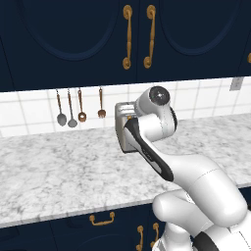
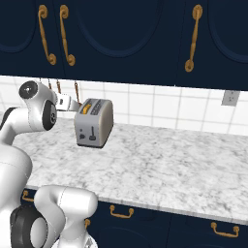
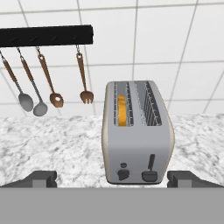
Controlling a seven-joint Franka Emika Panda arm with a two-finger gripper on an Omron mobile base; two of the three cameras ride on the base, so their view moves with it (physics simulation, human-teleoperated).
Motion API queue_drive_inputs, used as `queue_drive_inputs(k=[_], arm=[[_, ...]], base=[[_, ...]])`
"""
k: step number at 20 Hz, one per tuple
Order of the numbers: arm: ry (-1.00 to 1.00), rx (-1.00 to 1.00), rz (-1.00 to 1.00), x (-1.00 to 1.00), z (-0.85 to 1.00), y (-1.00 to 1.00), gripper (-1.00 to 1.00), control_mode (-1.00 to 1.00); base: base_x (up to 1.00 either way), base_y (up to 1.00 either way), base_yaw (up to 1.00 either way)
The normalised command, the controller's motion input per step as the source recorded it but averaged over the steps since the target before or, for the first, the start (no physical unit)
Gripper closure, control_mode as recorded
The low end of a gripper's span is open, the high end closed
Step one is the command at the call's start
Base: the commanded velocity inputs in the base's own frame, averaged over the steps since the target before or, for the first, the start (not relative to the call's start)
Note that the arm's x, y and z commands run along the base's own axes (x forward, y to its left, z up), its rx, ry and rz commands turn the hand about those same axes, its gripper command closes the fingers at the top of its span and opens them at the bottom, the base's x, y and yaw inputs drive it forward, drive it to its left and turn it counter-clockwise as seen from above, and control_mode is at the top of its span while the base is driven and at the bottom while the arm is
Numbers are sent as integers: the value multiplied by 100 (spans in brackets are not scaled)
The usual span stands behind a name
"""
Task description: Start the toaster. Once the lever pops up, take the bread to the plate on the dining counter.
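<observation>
Facing the toaster [image 3: 137,131] from just in front, the pincer [image 3: 111,178] has its fingers [image 3: 40,178] spread wide, holding nothing. Toaster stands on the marble tabletop [image 2: 160,164] by the wall, bread [image 3: 122,111] in its left slot, lever [image 3: 150,168] low on its end face.

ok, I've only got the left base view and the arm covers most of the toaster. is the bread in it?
Observer: Yes. The hand view shows the bread standing in one slot of the toaster; the other slot is empty.
Operator: gripper state?
Observer: The gripper is open, its fingertips spread wider than the toaster's end face.
Operator: where's the lever?
Observer: The lever is on that end face, beside the knob, facing the gripper.
</observation>
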Motion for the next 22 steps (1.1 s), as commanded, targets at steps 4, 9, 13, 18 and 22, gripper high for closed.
queue_drive_inputs(k=[4, 9, 13, 18, 22], arm=[[0, 0, 0, 0, 0, 0, -100, -100], [0, 0, 0, 0, 0, 0, -100, -100], [0, 0, 0, 0, 0, 0, -100, -100], [0, 0, 0, 0, 0, 0, -100, -100], [0, 0, 0, 0, 0, 0, -100, -100]], base=[[0, 0, 0], [0, 0, 0], [0, 0, 0], [0, 0, 0], [0, 0, 0]])
